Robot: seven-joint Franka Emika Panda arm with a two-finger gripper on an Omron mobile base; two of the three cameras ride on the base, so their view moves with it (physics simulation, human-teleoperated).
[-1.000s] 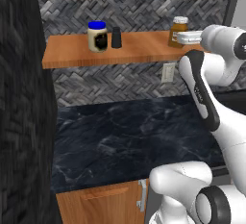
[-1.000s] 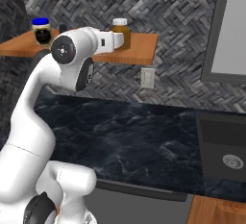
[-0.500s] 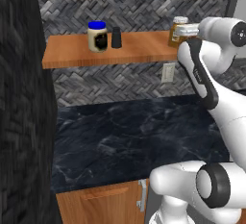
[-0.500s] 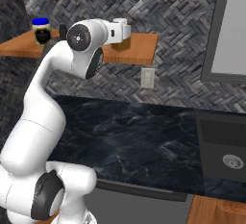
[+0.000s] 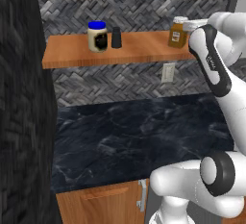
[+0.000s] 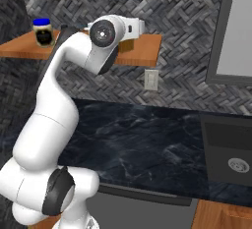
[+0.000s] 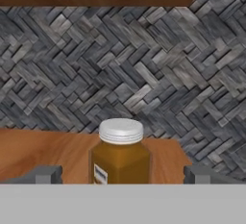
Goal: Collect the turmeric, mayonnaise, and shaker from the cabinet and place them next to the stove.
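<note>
Reaching up to the cabinet [image 5: 129, 50], the arm has swung its hand in closer than it was a second ago, and the gripper [image 7: 120, 176] now points right at the turmeric [image 7: 120, 156]. Its two dark tips stand spread wide, one on each side of the jar, pinching nothing. The jar may not be between the tips yet; that is hard to tell. So the first pick looks close, and nothing is by the stove yet.

The turmeric is a small, smooth amber jar with a pale ridged lid, at 6 o'clock in the hand view. From the left base view, the mayonnaise [image 5: 97, 36] sits at 11 o'clock, squat and creamy with a shiny blue lid. The shaker [image 5: 116, 37] stands just beside it, dark and narrow on top. The shelf is flat orange-brown wood against a bumpy grey woven wall.
</note>
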